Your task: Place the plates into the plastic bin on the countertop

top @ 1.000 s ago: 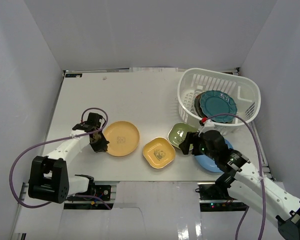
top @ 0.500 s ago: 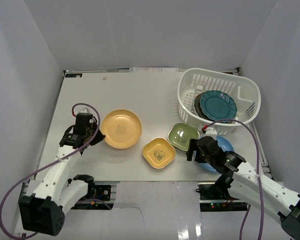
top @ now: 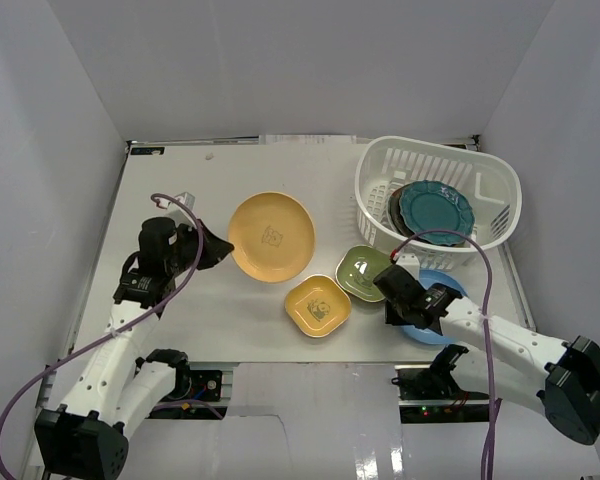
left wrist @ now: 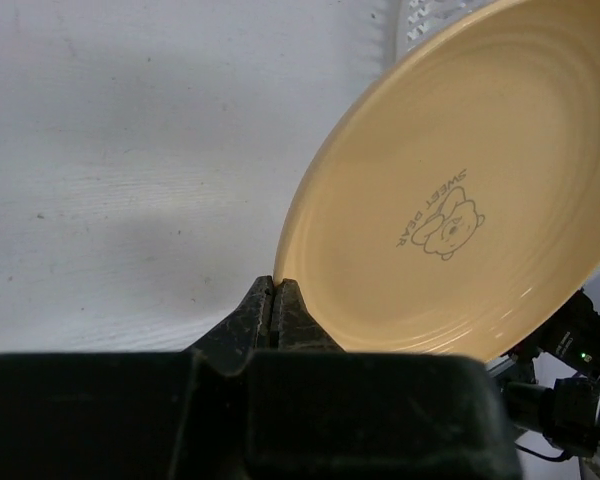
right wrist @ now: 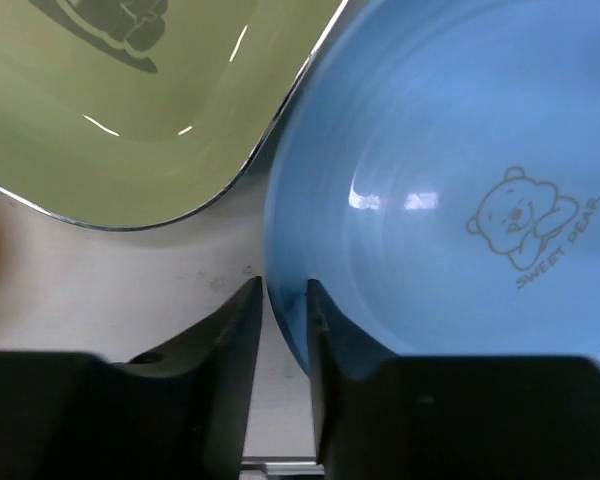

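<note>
- The left arm rises from its base at the near left corner of the countertop (top: 170, 175) and bends inward, forearm upright, wrist turned toward the middle
- The left gripper (top: 216, 252) is pinched tight on the near-left rim of the round yellow plate (top: 271, 236); in the wrist view its black fingers (left wrist: 292, 318) meet with only the rim edge between them
- The round yellow plate is held off the countertop and tilted, its face turned up and toward the camera above, with a faint bear print and lettering in its centre; it hangs over the middle of the countertop, left of the plastic bin (top: 435, 143)
- The right arm lies low along the near right edge, stretched leftward from its base
- The right gripper (top: 400, 292) sits at the left edge of the light blue plate (top: 448, 288); in the wrist view its two fingers (right wrist: 242, 330) straddle that rim with a narrow gap, and whether they press on it cannot be told
- The light blue plate lies flat by the near right edge, glossy, with a bear print, just beside the green plate (top: 365, 270)
- The small square yellow plate (top: 318, 305) lies left of the green one, near the near edge
- The plastic bin stands at the far right corner, holding the scalloped teal plate (top: 436, 212) on top of darker plates
</note>
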